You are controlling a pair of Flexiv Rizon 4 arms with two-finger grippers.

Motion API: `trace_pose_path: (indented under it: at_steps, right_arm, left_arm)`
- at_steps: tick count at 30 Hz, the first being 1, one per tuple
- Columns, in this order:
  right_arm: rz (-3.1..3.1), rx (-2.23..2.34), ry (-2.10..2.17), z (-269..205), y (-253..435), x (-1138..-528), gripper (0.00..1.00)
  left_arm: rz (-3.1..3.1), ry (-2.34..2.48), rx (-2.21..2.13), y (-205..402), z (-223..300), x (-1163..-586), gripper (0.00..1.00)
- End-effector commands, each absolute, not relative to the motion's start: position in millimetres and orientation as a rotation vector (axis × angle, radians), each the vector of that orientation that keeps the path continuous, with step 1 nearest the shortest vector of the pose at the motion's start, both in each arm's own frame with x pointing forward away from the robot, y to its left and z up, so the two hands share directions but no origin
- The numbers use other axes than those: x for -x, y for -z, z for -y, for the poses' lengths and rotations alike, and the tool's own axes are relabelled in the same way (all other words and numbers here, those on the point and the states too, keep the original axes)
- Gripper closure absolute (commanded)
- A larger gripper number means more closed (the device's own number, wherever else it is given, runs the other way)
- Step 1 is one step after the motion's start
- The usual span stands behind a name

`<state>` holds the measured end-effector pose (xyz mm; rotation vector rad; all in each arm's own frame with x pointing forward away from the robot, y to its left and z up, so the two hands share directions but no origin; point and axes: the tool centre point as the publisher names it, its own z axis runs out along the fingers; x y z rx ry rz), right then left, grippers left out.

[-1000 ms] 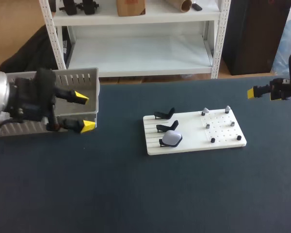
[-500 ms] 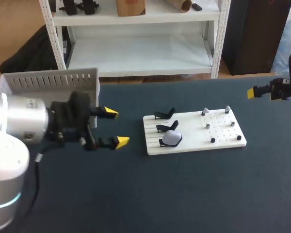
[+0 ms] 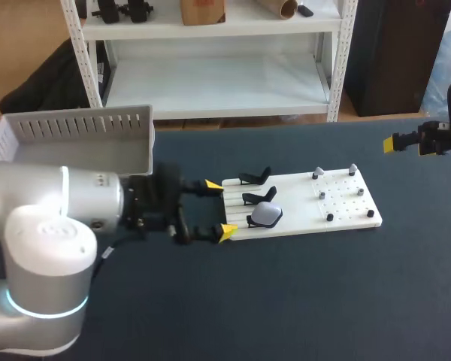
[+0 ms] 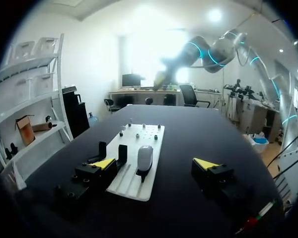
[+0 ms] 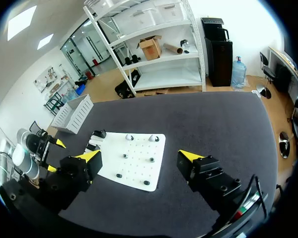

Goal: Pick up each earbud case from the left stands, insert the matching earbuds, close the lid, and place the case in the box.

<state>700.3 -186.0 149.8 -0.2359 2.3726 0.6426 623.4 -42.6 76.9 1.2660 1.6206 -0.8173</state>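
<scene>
Just at the edge of the white board (image 3: 293,207), my left gripper (image 3: 219,208) hangs empty, fingers spread. The pale earbud case (image 3: 267,214) sits on a black stand (image 3: 253,221) ahead. My right gripper (image 5: 140,155), also spread, is well apart.

Our head camera looks down on the tabletop (image 3: 301,301) from above and behind us, well back. Our left wrist camera sits low, just beside the white board (image 4: 131,186), facing the tabletop's right edge. Our right wrist camera looks toward the shelf, higher and farther off. All three share the board.
</scene>
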Motion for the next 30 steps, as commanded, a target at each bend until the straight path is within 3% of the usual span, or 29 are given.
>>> trace_pose_path:
  at_steps: [1, 30]
  right_arm:
    - [-2.373, 0.235, -0.642, 186, -150, -700, 0.0]
    - [-2.373, 0.235, -0.642, 186, -150, -700, 0.0]
  left_arm:
    - [-1.603, 0.835, -1.282, -59, 70, -636, 0.0]
    - [-1.674, 0.771, -1.355, -47, 81, -638, 0.0]
